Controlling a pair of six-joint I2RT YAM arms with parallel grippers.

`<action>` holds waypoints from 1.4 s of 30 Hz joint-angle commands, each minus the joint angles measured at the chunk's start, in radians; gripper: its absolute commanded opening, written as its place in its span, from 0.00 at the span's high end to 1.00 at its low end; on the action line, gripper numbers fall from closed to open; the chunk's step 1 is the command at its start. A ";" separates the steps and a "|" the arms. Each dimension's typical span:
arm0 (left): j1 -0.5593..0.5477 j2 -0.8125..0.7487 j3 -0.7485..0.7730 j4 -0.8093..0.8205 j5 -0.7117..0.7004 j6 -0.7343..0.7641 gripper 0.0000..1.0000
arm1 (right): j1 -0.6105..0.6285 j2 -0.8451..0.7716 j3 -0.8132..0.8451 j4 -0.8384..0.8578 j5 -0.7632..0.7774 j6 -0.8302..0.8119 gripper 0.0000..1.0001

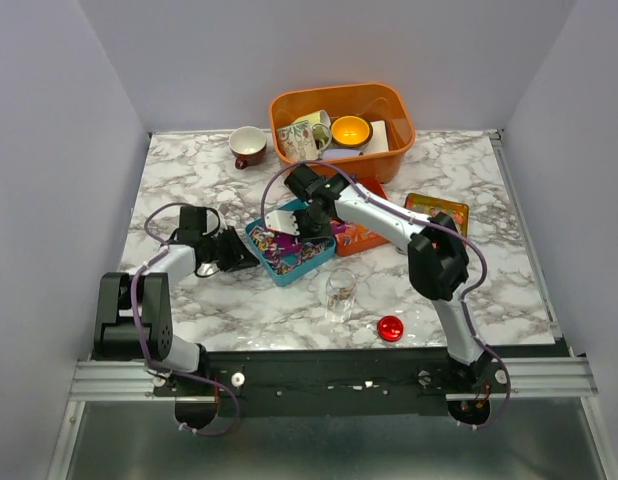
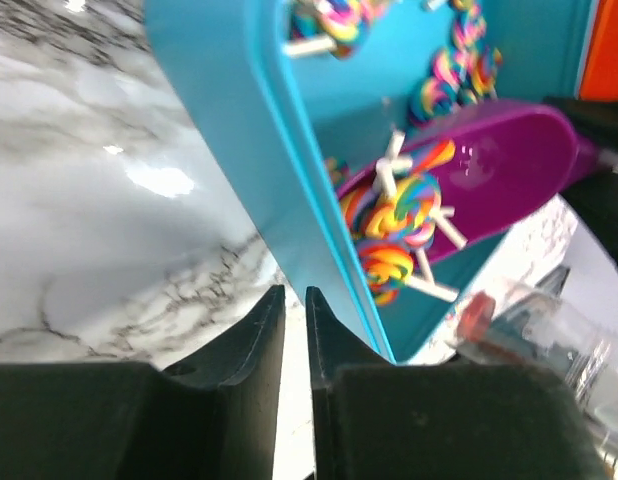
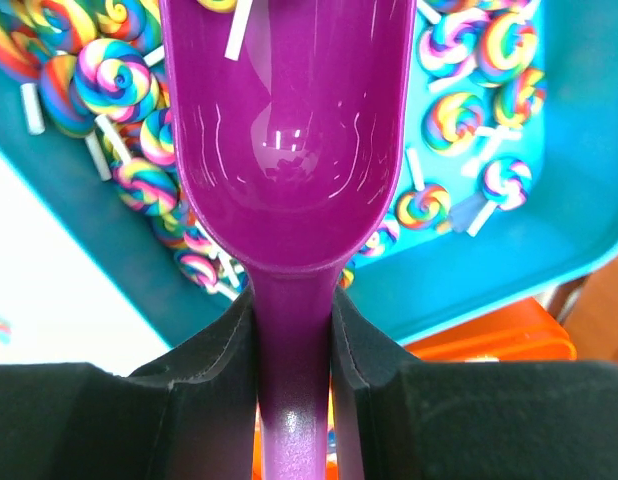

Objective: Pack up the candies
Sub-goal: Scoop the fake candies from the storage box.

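a white and grey marbled table top [image 1: 179, 175] carries everything. at its 12 o'clock edge sits a deep orange plastic tub [image 1: 339, 91] with cups inside it. near the middle lies a shallow teal plastic tray [image 2: 239, 120], set cornerwise. the candies [image 3: 107, 80], small rainbow-swirl sweets on short white sticks, are spread loose over the tray's floor.

the right gripper [image 3: 294, 300] reaches in from the tray's 1 o'clock side. its jaws are closed on the handle of a glossy purple plastic scoop [image 3: 289, 120]. the scoop's bowl points over the sweets, with several sweets heaped at its far lip.

the left gripper [image 2: 294, 300] sits low at the tray's 9 o'clock side. its jaws stand a narrow slit apart, with only bare table showing between them. the tray's outer wall is just beside the right-hand finger; whether it touches cannot be told.

a small clear glass jar [image 1: 340, 293] stands upright at the tray's 5 o'clock, close by. a brown and white ceramic cup [image 1: 249, 146] is at the table's 11 o'clock. a small round red lid [image 1: 390, 328] lies at the jar's 4 o'clock.
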 commanded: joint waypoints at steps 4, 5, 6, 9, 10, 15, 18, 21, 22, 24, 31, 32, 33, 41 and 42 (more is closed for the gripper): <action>0.004 -0.114 0.050 -0.151 0.145 0.162 0.71 | -0.042 -0.080 -0.028 0.091 -0.090 0.030 0.99; 0.006 -0.123 0.056 -0.159 0.158 0.168 0.70 | -0.045 -0.082 -0.026 0.089 -0.090 0.027 0.99; 0.004 -0.131 0.068 -0.168 0.158 0.174 0.69 | -0.051 -0.086 -0.037 0.092 -0.093 0.031 0.99; 0.027 -0.171 0.091 -0.174 0.178 0.191 0.67 | -0.079 -0.117 -0.089 0.137 -0.119 0.037 0.99; 0.029 -0.187 0.097 -0.174 0.182 0.194 0.67 | -0.091 -0.125 -0.109 0.151 -0.121 0.037 0.99; 0.032 -0.221 0.158 -0.182 0.222 0.251 0.63 | -0.143 -0.191 -0.215 0.249 -0.186 0.062 0.99; 0.038 -0.237 0.183 -0.208 0.219 0.301 0.60 | -0.181 -0.290 -0.291 0.309 -0.298 0.082 0.99; 0.049 -0.258 0.179 -0.237 0.146 0.340 0.57 | -0.205 -0.407 -0.370 0.323 -0.374 0.086 0.99; 0.049 -0.267 0.174 -0.243 0.123 0.344 0.55 | -0.205 -0.433 -0.389 0.317 -0.384 0.073 0.99; 0.050 -0.290 0.153 -0.263 0.064 0.352 0.49 | -0.206 -0.525 -0.443 0.300 -0.394 0.054 0.99; 0.087 -0.318 0.091 -0.283 -0.086 0.332 0.37 | -0.218 -0.735 -0.561 0.091 -0.326 -0.116 0.99; 0.102 -0.315 0.088 -0.274 -0.086 0.326 0.35 | -0.220 -0.763 -0.580 0.068 -0.311 -0.143 0.99; 0.110 -0.313 0.088 -0.269 -0.100 0.324 0.35 | -0.220 -0.805 -0.597 0.022 -0.282 -0.170 0.99; 0.116 -0.352 0.113 -0.265 -0.143 0.340 0.35 | -0.220 -0.947 -0.727 -0.182 -0.141 -0.317 0.99; 0.115 -0.358 0.110 -0.261 -0.140 0.335 0.35 | -0.220 -0.954 -0.732 -0.200 -0.109 -0.322 0.99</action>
